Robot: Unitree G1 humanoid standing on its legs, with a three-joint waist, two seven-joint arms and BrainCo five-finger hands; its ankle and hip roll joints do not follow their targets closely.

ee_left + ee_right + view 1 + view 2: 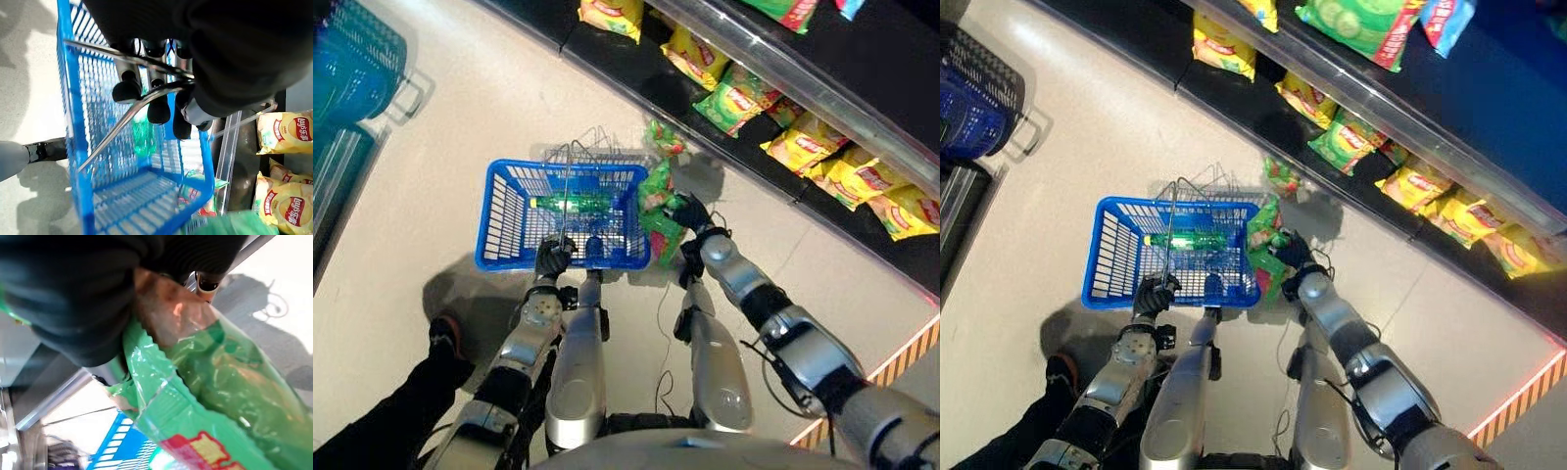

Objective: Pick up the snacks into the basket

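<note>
One green bottle (576, 204) in blue basket (499, 220); left hand (552, 258) curled round handle (128, 116), right hand (689, 211) pinching green snack bag (220, 382).

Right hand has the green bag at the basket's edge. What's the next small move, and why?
Probably carry the green snack bag a little further left over the blue basket before letting go. The right hand grips it just outside the basket's right wall, part of it hanging outside, while the left hand holds the wire handle.

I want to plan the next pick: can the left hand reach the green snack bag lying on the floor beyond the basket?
Probably not now: the left hand is curled round the basket handle, and the blue basket lies between it and the floor bag.
</note>
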